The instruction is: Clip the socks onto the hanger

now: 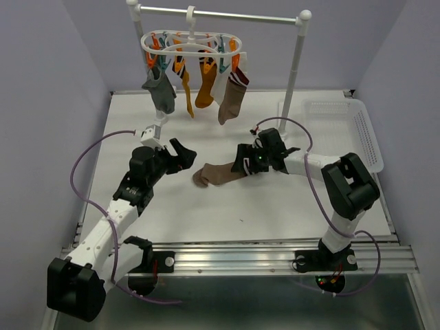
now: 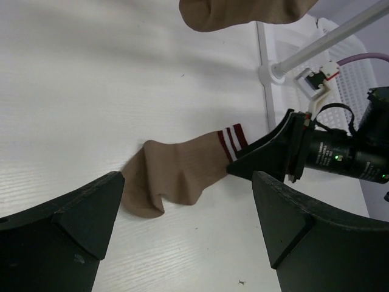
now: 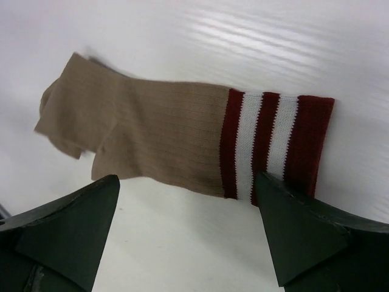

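A beige-brown sock (image 1: 216, 174) with a maroon and white striped cuff lies flat on the white table (image 1: 206, 213). My right gripper (image 1: 242, 163) stands open at the cuff end; in the right wrist view the sock (image 3: 164, 137) lies just beyond the open gripper (image 3: 188, 182), one fingertip over the cuff's edge. My left gripper (image 1: 184, 155) is open, a little left of the toe, and holds nothing. In the left wrist view the sock (image 2: 182, 173) lies ahead of that gripper (image 2: 187, 182). The white hanger (image 1: 192, 42) carries several socks: grey (image 1: 162, 93), orange (image 1: 205, 89), brown (image 1: 232, 102).
The hanger hangs from a metal rail (image 1: 234, 15) on two white ball-topped posts (image 1: 295, 72). A white perforated basket (image 1: 368, 134) sits at the table's right edge. Purple cables loop off both arms. Lavender-grey walls close in the left, back and right.
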`<state>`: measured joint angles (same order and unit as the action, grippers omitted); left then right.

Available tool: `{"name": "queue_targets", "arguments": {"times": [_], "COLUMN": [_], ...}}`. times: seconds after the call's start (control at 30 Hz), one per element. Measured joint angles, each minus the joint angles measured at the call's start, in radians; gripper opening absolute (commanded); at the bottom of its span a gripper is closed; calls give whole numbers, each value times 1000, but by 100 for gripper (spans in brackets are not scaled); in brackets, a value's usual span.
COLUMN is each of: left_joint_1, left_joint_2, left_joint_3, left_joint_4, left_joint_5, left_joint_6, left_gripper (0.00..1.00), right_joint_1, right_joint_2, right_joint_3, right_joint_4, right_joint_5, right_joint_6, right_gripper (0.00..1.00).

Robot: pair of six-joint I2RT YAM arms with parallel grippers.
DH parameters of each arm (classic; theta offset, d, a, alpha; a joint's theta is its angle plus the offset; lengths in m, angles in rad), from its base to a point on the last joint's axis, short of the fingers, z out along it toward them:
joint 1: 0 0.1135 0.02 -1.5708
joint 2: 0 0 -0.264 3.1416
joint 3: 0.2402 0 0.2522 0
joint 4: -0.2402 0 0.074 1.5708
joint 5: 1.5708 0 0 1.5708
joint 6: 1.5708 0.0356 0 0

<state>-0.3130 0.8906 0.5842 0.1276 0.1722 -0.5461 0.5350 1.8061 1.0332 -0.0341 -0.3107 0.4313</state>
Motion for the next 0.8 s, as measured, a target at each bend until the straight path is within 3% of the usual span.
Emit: {"name": "queue_targets", "arguments": {"times": [0.2,0.6,0.8], "left_joint_1": [-2,-42,-71], "left_joint_2": [108,301,443], "left_joint_3": [11,35,97], "left_joint_4": [27,25,11], "left_joint_5": [3,-65,-126], "left_joint_6": [18,18,26], "left_gripper": [99,99,86], "right_joint_1": [-105,-108,-108], "right_joint_2": [-70,-72,-72], "right_joint_3": [-71,-65,-60], "right_joint_4": [-3,-22,-34], "right_joint_5": [82,156,146], "right_joint_6": [19,-27,-50], "right_gripper": [100,100,100]}}
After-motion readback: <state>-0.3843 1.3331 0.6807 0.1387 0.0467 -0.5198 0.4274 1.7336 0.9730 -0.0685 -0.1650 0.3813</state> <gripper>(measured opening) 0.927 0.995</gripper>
